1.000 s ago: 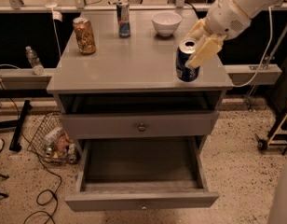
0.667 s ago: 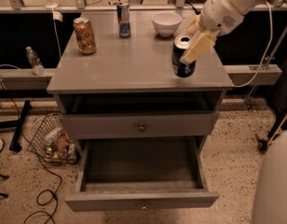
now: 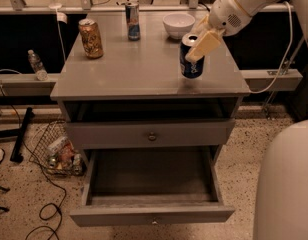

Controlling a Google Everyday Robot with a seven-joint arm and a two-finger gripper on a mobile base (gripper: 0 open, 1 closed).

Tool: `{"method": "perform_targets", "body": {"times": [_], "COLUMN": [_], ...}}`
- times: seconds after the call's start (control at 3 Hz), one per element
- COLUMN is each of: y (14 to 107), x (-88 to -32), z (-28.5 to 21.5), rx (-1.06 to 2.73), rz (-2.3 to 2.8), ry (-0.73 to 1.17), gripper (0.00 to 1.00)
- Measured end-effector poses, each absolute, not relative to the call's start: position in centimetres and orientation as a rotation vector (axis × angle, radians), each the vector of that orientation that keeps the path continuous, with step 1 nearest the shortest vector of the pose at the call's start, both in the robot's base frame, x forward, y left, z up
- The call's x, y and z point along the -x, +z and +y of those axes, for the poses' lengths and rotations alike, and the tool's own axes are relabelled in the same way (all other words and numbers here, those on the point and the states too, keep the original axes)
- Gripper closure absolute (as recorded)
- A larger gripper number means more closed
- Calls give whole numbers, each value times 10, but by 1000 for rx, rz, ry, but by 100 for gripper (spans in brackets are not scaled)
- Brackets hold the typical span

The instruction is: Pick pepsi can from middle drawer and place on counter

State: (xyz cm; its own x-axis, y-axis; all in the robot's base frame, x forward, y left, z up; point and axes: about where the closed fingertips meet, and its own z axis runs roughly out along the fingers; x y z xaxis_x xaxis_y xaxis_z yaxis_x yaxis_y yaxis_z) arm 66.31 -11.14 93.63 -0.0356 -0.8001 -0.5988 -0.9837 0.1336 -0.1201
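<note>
The pepsi can [image 3: 193, 70] stands on the right-hand part of the counter [image 3: 134, 66], roughly midway between the counter's front and back edges and close to its right edge; its long axis runs vertical, near enough upright, with the silver top and opening pointing up and the base down at the counter's surface; whether the base bears fully on the counter, I cannot tell. The gripper [image 3: 194, 50] sits above the counter's right side, closed around the can's upper half; one cream finger [image 3: 204, 42] lies slantwise across the side of the can that faces the camera, while the other is hidden behind it; the white arm reaches in from beyond the counter's right rear corner.

Towards the back of the counter, right of centre, sits a white bowl [image 3: 178, 24]; a slim blue-and-silver can [image 3: 133, 21] stands upright at the counter's back centre; an orange-gold can [image 3: 90, 38] stands on the counter's left side. Beneath the counter comes a closed drawer front [image 3: 124, 134] with a small round knob; lower down, the middle drawer [image 3: 119, 215] is pulled well out, forward of the counter's front edge. On the floor, below and left of the counter, lies a wire basket [image 3: 46, 139].
</note>
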Motion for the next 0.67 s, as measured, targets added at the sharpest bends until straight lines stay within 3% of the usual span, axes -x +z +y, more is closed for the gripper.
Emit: {"method": "perform_targets", "body": {"times": [0.67], "y": [921], "x": [-683], "z": [-116], "rx": [1515], "rz": [1991], "ry": [573], "gripper": [100]}}
